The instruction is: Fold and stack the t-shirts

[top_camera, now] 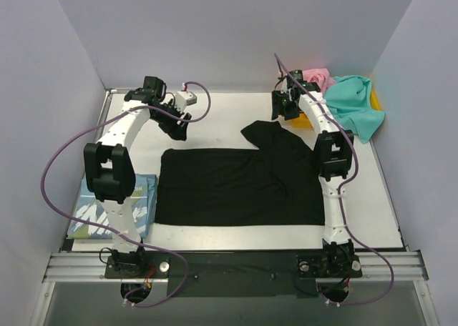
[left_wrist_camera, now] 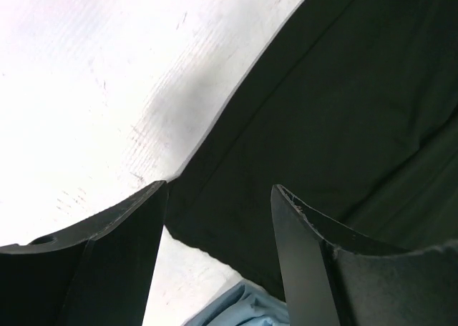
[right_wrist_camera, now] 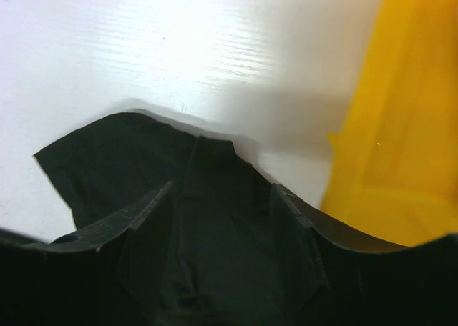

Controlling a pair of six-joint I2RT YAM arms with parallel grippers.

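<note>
A black t-shirt [top_camera: 236,186] lies spread flat mid-table, one sleeve [top_camera: 261,131] sticking out toward the back. My left gripper [top_camera: 179,128] hovers open above the shirt's back left corner. In the left wrist view the gripper [left_wrist_camera: 218,190] has nothing between its fingers, with black cloth [left_wrist_camera: 343,104] below and light blue cloth [left_wrist_camera: 243,308] at the bottom edge. My right gripper [top_camera: 284,114] is open over the sleeve. The right wrist view shows the gripper [right_wrist_camera: 222,190] above the black sleeve [right_wrist_camera: 143,154]. The folded light blue t-shirt [top_camera: 143,204] lies at the left. Pink [top_camera: 318,76] and teal [top_camera: 354,104] t-shirts are heaped at the back right.
The yellow tray [top_camera: 303,121] under the pink and teal shirts stands at the back right, close beside my right gripper; its wall [right_wrist_camera: 401,126] fills the right of the right wrist view. Grey walls enclose the white table [top_camera: 222,111] on three sides.
</note>
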